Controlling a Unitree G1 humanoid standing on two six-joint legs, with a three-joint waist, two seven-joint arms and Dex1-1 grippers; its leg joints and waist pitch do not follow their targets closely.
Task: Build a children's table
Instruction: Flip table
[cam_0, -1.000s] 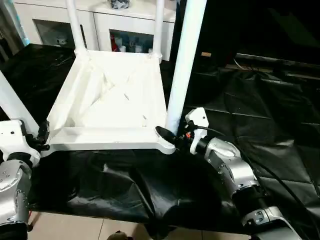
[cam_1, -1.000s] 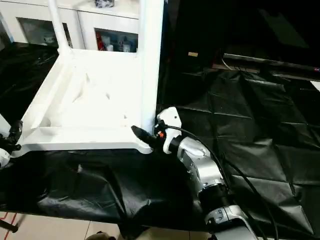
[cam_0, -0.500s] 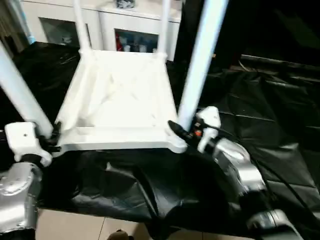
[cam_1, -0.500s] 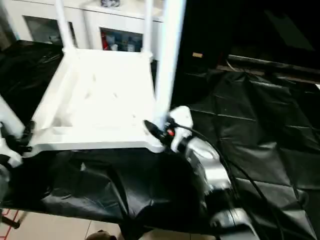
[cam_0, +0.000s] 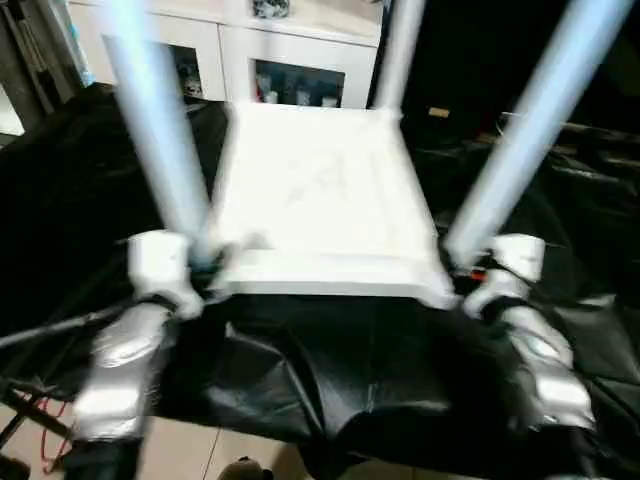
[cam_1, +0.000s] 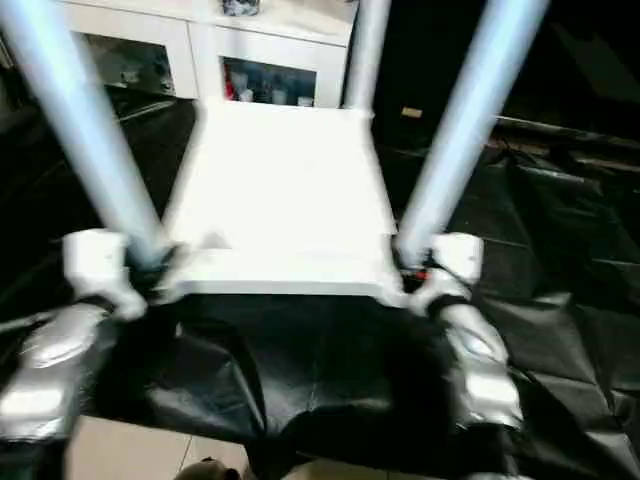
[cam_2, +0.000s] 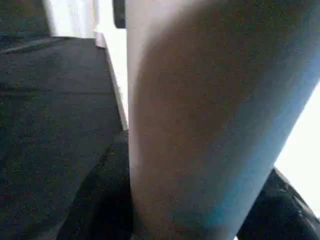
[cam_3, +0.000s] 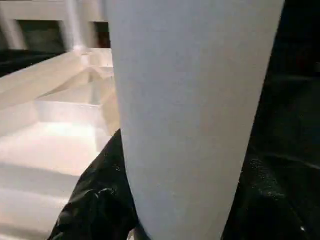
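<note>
Head views: inverted white children's table (cam_0: 320, 190), each gripper clasping 1 leg.

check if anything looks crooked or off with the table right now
The table sits upside down on the black sheet, legs up. The two near legs splay outward rather than standing parallel, one beside each hand. No damage visible.
</note>
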